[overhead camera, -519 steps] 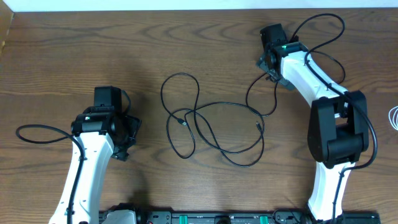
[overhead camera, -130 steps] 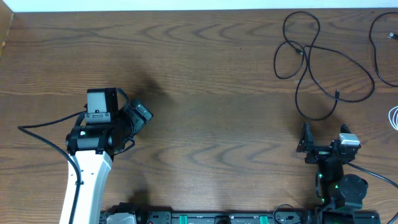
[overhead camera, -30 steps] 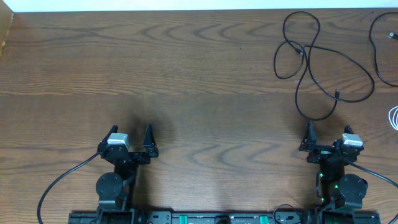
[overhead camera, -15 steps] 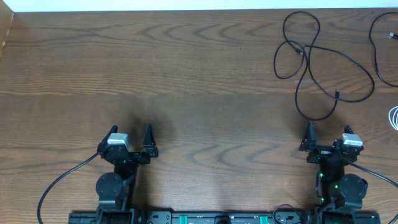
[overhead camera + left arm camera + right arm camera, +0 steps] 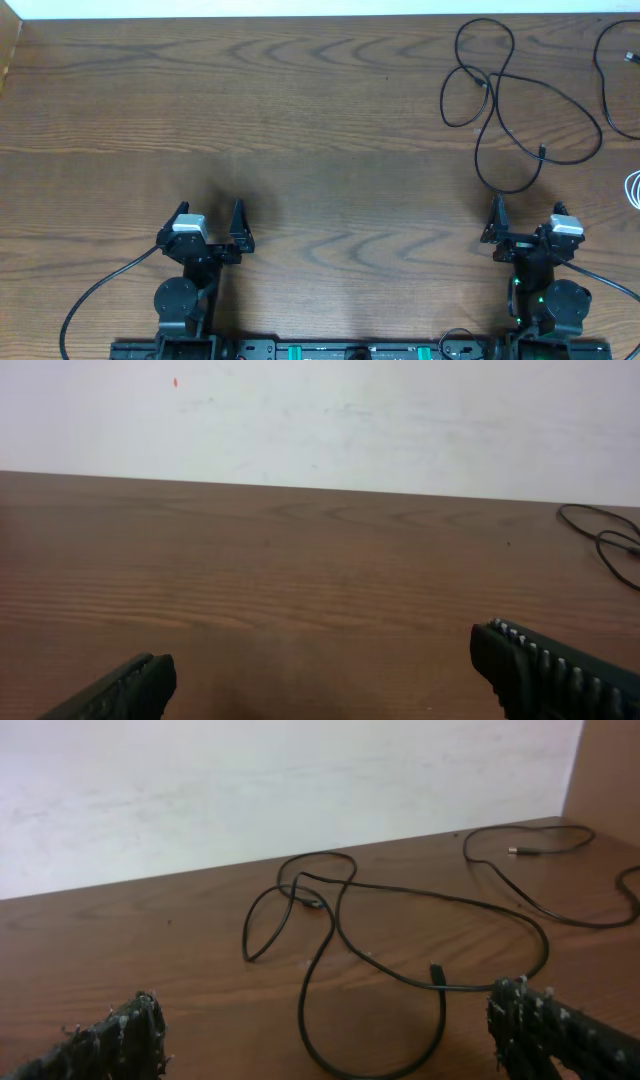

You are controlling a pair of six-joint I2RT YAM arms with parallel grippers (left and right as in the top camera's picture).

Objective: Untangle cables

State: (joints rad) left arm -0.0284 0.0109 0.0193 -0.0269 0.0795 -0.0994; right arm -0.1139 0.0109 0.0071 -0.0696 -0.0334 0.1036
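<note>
Both arms have drawn back to the near edge, left pincer point(image 5: 210, 213) and right pincer point(image 5: 526, 214) spread and empty, apparently parked, with the cables point(image 5: 497, 74) shifted from centre to the worktop's point(image 5: 320, 150) far right corner.

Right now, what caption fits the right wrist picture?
Open jaws frame a looped black cable on the table.

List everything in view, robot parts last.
table: one, brown wood, under everything
wall: one, white, behind the table's far edge
looped cable: one, black, far right part of the table, crossing over itself
second cable: one, black, far right corner, partly cut off in the overhead view
white cable: one, white, right edge, mostly out of view
left gripper: one, black, near edge at left, open, empty
right gripper: one, black, near edge at right, open, empty
</note>
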